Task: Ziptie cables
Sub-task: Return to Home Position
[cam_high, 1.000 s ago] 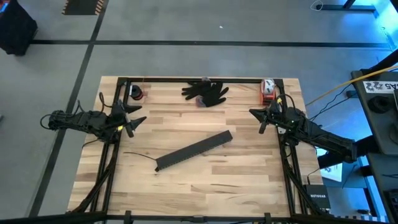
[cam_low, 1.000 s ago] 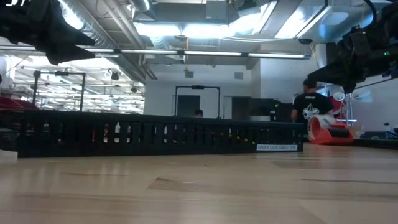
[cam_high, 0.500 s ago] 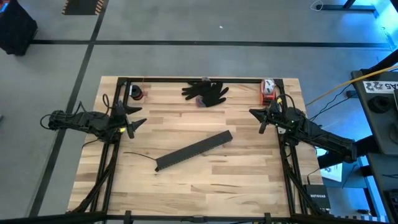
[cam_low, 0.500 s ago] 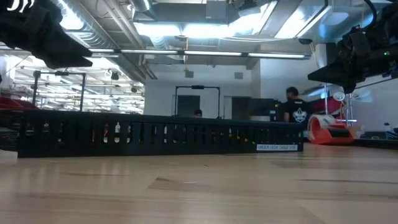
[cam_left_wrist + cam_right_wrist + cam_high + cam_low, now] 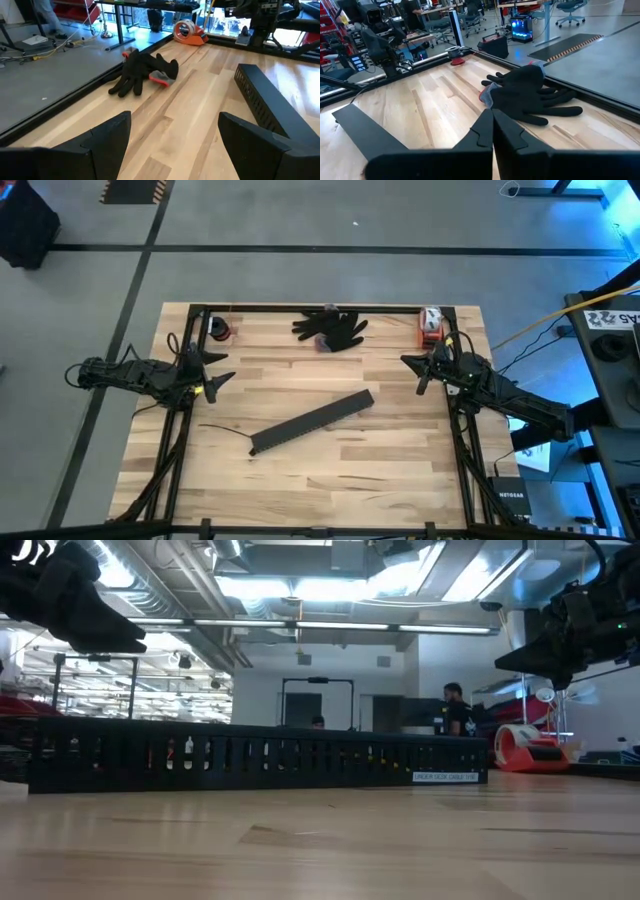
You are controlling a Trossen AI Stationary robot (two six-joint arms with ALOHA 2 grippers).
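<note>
The cables show in the high view. A long black slotted channel [image 5: 312, 422] lies slantwise at the table's middle, resting on its long side, and stands across the low view as the channel [image 5: 250, 760]. A thin dark cable [image 5: 225, 430] lies flat by its left end. My left gripper [image 5: 228, 365] hangs open above the table's left side, and the left wrist view shows nothing between the fingers of that gripper [image 5: 172, 150]. My right gripper [image 5: 408, 362] hangs shut and empty above the table's right side, and its own view shows the gripper [image 5: 492, 127] with its fingers together.
A pair of black gloves [image 5: 330, 328] lies at the far edge's middle. A red tape dispenser [image 5: 430, 325] stands at the far right corner, a small red thing [image 5: 218, 330] at the far left. A person [image 5: 455, 710] walks in the room behind.
My left gripper has tipped its fingers a little downward while staying in place and open. The person in the room behind has walked toward the left of the low view.
</note>
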